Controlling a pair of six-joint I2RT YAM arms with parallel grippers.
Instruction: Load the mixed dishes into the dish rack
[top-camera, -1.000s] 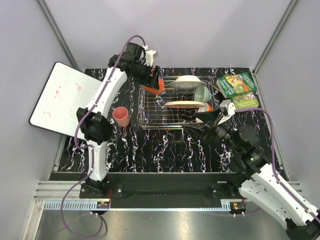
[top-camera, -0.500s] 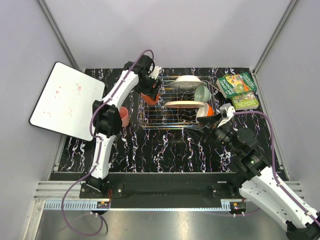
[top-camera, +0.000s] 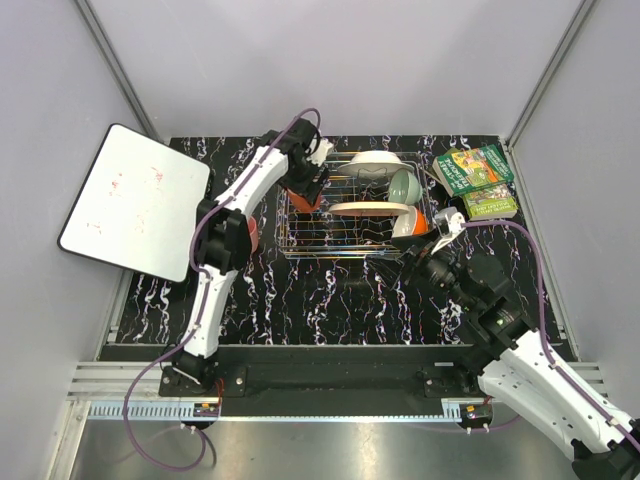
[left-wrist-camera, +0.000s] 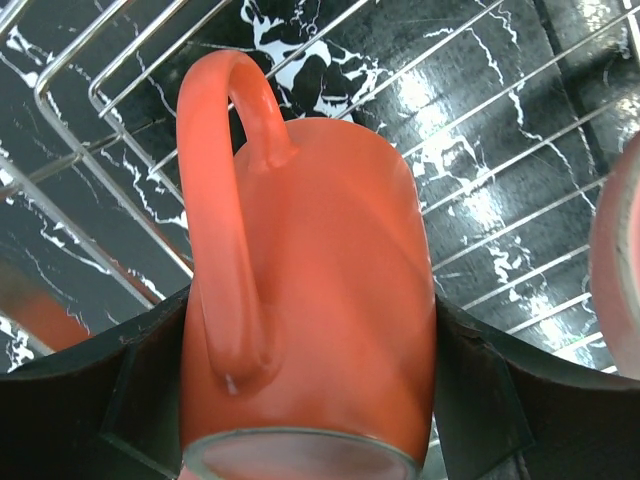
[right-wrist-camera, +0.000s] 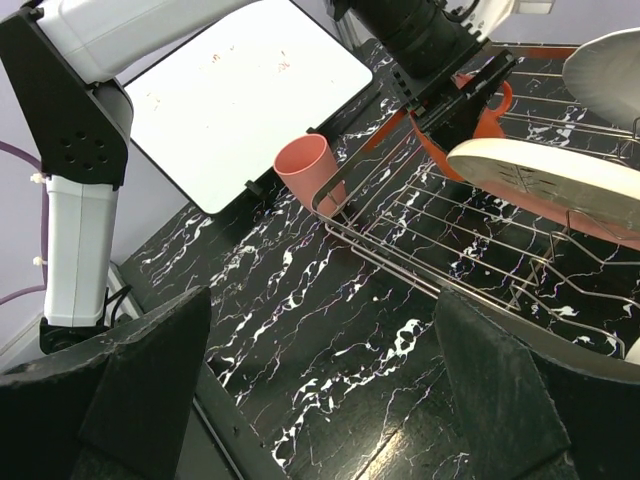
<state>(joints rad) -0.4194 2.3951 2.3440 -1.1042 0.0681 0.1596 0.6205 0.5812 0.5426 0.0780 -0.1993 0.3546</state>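
Grips mug (left-wrist-camera: 320, 300) in left gripper (top-camera: 305, 190) above rack's (top-camera: 330, 252) back-left corner. Holds right gripper (right-wrist-camera: 322, 340) wide open, empty, off front-right corner. Shows bare wire left-front; cup (right-wrist-camera: 310, 170) just outside left edge.

From above, the left arm (top-camera: 225, 240) hides most of the pink cup (top-camera: 254, 233). At the left wrist, the orange mug (left-wrist-camera: 320, 300) is cut off at the bottom edge.
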